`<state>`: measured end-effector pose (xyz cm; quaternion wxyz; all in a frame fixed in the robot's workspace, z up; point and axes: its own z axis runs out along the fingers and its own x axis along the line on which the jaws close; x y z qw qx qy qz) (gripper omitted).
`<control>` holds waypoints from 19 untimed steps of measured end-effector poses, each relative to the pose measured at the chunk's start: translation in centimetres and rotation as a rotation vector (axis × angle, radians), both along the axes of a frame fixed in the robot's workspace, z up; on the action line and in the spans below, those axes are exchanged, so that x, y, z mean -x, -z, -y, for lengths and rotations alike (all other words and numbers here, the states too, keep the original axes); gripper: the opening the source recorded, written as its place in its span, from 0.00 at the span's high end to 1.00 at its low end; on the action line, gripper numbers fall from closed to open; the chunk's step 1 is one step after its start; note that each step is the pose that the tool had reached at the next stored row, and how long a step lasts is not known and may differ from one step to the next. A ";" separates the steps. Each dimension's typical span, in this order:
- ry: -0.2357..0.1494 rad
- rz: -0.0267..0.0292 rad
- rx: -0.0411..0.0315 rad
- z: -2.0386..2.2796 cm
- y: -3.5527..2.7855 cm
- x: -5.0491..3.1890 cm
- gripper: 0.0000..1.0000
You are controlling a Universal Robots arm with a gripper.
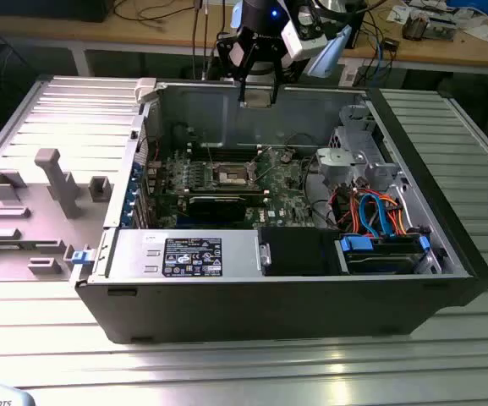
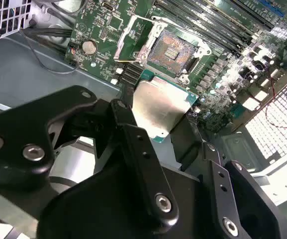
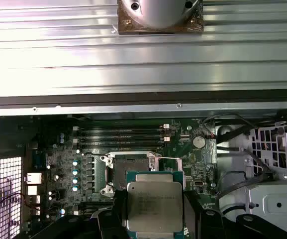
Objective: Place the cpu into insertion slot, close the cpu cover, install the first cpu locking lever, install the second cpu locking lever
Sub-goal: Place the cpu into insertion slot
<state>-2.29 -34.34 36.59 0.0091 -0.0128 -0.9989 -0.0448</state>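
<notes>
Exterior view set high and back, looking down into the open computer case [image 1: 227,296], gripper [image 1: 258,93] at upper centre, both wrist views close above the motherboard [image 2: 103,30] [image 3: 63,164], sharing insertion slot [image 2: 175,50] [image 3: 131,167] and cpu [image 2: 158,107] [image 3: 154,206]

Strong light from above glares off the ribbed silver metal table [image 3: 143,64], bleaching it near-white in the first wrist view. Inside the open dark computer case [image 1: 269,313], the green circuit board [image 1: 286,190] lies in shade. The small flat silver-grey cpu [image 2: 160,107] shows a pale sheen, and the perforated metal case wall [image 2: 280,122] glows white.
</notes>
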 end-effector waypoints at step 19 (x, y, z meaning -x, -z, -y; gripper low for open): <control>0.055 0.0000 0.0000 0.00 0.02 0.00 0.46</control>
